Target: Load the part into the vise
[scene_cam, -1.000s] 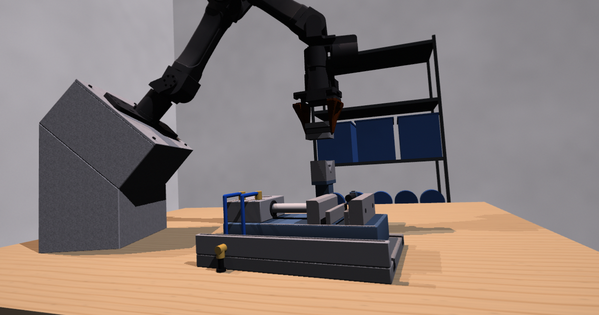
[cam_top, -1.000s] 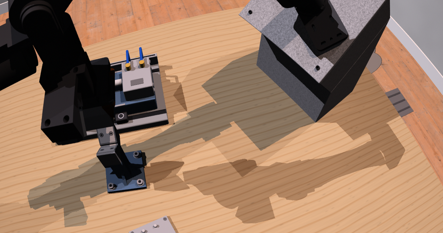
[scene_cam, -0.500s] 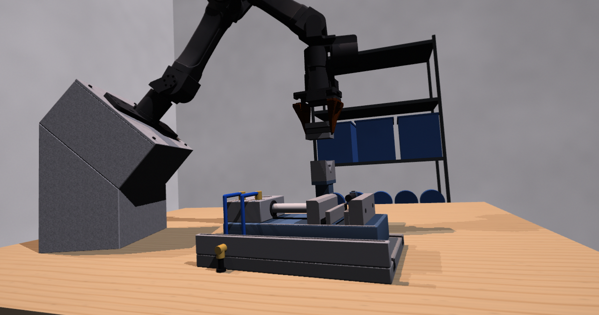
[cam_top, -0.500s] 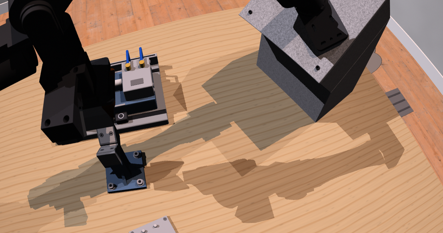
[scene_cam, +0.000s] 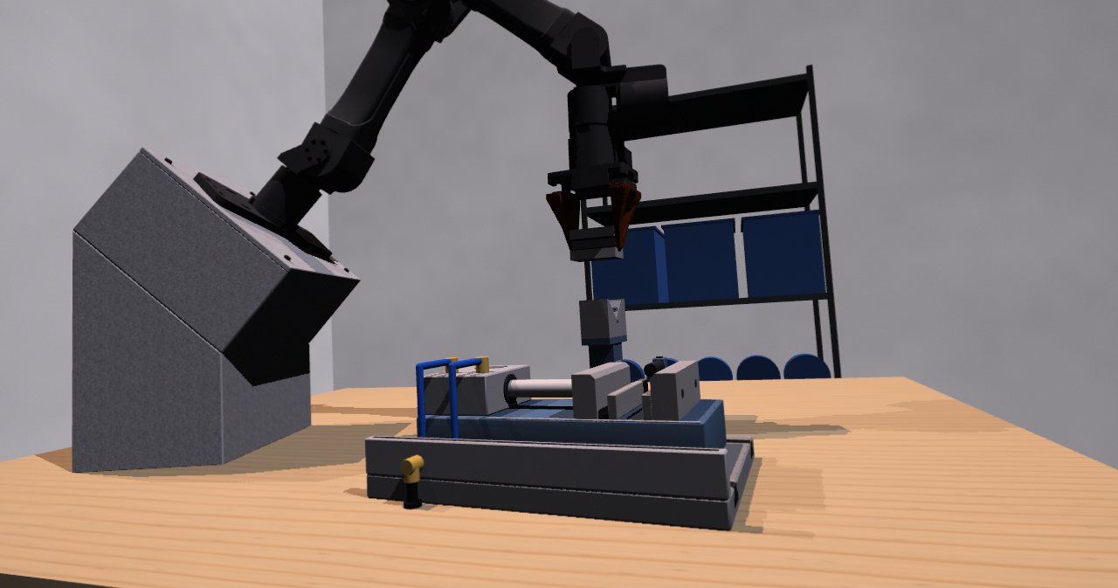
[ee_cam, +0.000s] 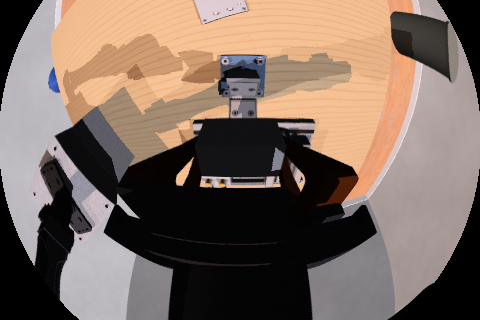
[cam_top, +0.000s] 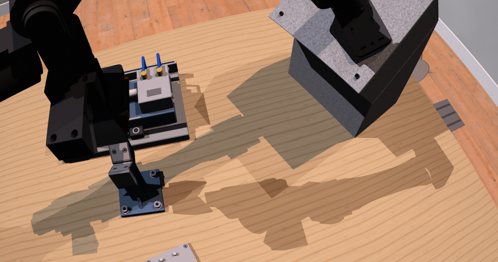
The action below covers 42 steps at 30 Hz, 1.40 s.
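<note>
My gripper (scene_cam: 596,242) (ee_cam: 240,140) is shut on the part, high above the vise side of the table. The part (scene_cam: 596,253) (ee_cam: 235,162) is a grey block lying level between the fingers; its slot direction is unclear. The infeed plate (cam_top: 181,257) (ee_cam: 220,2) bears no part. The V-block (scene_cam: 596,322) (ee_cam: 243,108) stands on its post, empty, below the part in the exterior view. The vise (scene_cam: 562,432) is open. Its rod-side jaw (scene_cam: 597,393), fixed jaw (scene_cam: 673,393) and a low bar (scene_cam: 625,400) show. The work stop (scene_cam: 652,368) is small and partly hidden.
The air cylinder (scene_cam: 475,393) (cam_top: 155,88) has blue hoses (scene_cam: 453,400) rising beside it. The V-block's blue base plate (cam_top: 142,210) (ee_cam: 242,62) is bolted to the table. The grey robot pedestal (cam_top: 323,86) (scene_cam: 148,349) stands on the cylinder side. A shelf with blue bins (scene_cam: 782,256) is behind.
</note>
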Each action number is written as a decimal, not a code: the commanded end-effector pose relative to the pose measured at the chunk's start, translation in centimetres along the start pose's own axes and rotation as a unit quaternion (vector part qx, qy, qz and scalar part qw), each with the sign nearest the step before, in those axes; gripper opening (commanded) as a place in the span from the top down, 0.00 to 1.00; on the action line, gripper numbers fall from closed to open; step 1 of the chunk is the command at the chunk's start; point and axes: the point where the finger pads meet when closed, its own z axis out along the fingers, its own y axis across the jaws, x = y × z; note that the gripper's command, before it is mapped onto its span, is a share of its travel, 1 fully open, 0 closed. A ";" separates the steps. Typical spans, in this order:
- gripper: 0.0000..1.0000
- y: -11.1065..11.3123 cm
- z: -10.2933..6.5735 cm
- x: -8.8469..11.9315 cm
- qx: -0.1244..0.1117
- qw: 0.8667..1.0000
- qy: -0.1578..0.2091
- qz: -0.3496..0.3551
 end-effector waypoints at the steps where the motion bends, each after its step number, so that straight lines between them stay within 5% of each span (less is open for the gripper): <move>1: 1.00 -0.6 -1.4 -0.1 0.021 1.000 -0.010 -0.001; 25: 1.00 -0.4 -1.2 0.1 0.019 1.000 -0.023 -0.002; 28: 1.00 -1.5 -2.0 -0.3 0.035 0.999 -0.033 -0.005; 31: 1.00 -0.4 -1.1 0.1 0.019 0.999 -0.036 -0.002; 42: 1.00 -0.7 -1.4 0.0 0.024 0.997 -0.068 -0.004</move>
